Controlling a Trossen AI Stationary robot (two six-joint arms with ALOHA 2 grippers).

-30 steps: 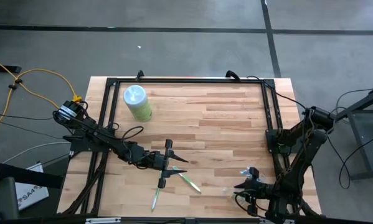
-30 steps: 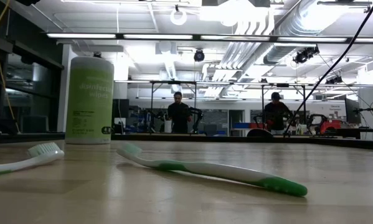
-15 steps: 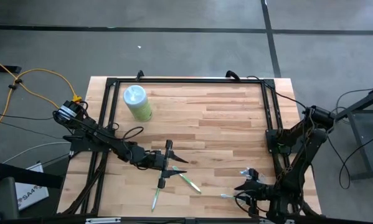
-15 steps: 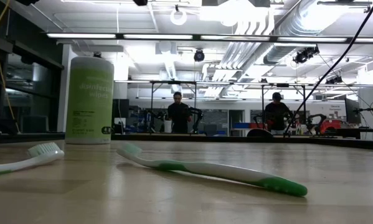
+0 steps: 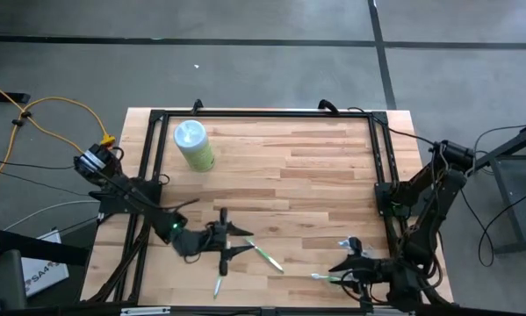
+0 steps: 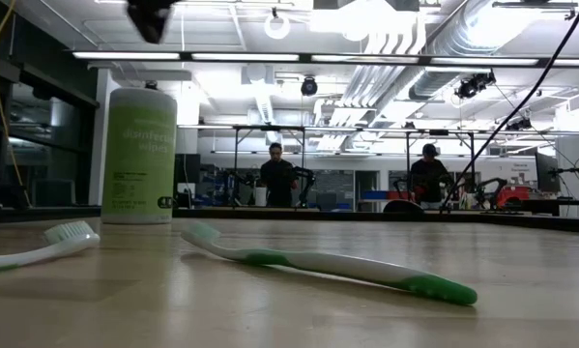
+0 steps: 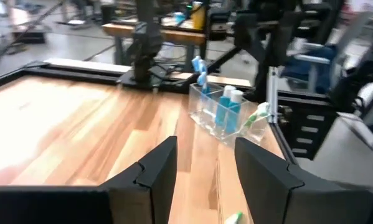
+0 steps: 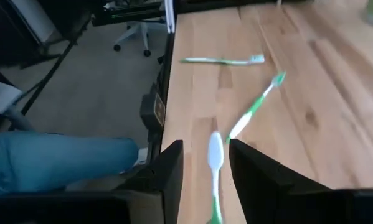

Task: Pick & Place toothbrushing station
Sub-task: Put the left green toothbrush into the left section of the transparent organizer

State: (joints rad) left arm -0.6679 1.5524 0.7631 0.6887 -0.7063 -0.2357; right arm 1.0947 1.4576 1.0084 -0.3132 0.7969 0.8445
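Between right gripper [image 8: 205,180] fingers, toothbrush [image 8: 214,171] lengthwise

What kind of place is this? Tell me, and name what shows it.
Probably a robotics lab or workshop: exposed ceiling ducts and strip lighting, rows of workbenches with people standing at them, and a wooden table in a black frame on a concrete floor.
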